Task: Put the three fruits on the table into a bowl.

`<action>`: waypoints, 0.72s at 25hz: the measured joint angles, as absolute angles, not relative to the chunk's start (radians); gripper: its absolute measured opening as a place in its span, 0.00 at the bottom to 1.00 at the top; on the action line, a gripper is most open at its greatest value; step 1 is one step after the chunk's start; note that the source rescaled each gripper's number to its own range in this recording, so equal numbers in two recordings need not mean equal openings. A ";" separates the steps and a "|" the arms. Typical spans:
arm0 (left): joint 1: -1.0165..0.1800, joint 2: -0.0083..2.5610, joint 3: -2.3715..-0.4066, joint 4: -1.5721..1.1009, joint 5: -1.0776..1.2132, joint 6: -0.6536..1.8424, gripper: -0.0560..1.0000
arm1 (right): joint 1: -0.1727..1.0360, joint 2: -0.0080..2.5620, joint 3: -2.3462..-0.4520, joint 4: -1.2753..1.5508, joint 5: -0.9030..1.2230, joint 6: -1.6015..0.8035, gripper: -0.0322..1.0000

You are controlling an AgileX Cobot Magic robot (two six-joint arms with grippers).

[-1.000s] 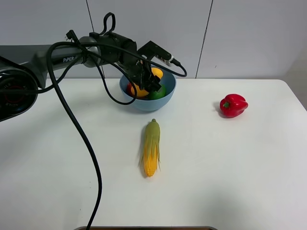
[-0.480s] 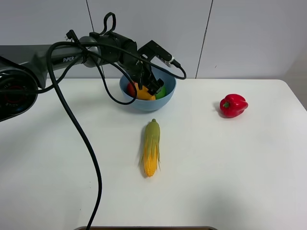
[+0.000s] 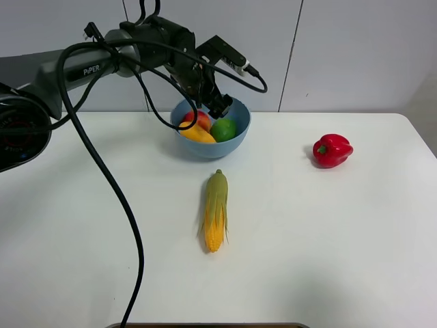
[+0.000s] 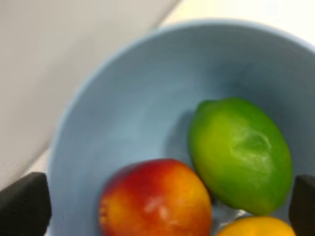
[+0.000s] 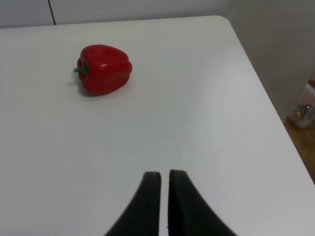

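The light-blue bowl [image 3: 234, 142] stands at the back middle of the white table [image 3: 341, 239]. In it lie the red apple [image 3: 199, 117], the green lime [image 3: 223, 128] and the yellow-orange mango [image 3: 195, 134]. My left gripper [image 3: 217, 104] hangs just above the bowl's far rim, open and empty. The left wrist view looks down into the bowl [image 4: 123, 98] at the lime [image 4: 241, 155], the apple [image 4: 155, 199] and a bit of the mango [image 4: 256, 227], with my fingertips [image 4: 24, 204] spread wide. My right gripper [image 5: 160, 196] is shut and empty above bare table.
A corn cob with green husk [image 3: 216, 208] lies in front of the bowl. A red bell pepper [image 3: 332, 149] sits at the right, also in the right wrist view [image 5: 103, 69]. The table's right edge and rounded corner [image 5: 231, 29] are near the right gripper.
My left gripper has let go of the mango in the bowl and has risen up out of it. The mango now rests beside the apple and lime.
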State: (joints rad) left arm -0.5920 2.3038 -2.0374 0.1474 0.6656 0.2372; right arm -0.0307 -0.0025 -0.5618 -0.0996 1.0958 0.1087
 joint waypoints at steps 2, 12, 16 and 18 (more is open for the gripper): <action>-0.592 2.285 -2.053 0.166 0.684 0.214 0.99 | -0.031 -0.003 -0.562 -0.100 1.096 0.109 0.03; -0.498 2.146 -2.058 0.224 0.837 0.115 0.99 | -0.031 -0.003 -0.562 -0.100 1.096 0.109 0.03; -0.446 2.072 -2.058 0.232 0.911 0.104 0.99 | -0.031 -0.003 -0.562 -0.100 1.096 0.109 0.03; -0.421 2.035 -2.058 0.233 0.954 0.094 0.99 | -0.031 -0.003 -0.562 -0.100 1.096 0.109 0.03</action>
State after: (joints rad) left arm -0.4209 2.0346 -2.0583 0.2327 0.9537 0.0936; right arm -0.0307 -0.0025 -0.5618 -0.0996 1.0958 0.1087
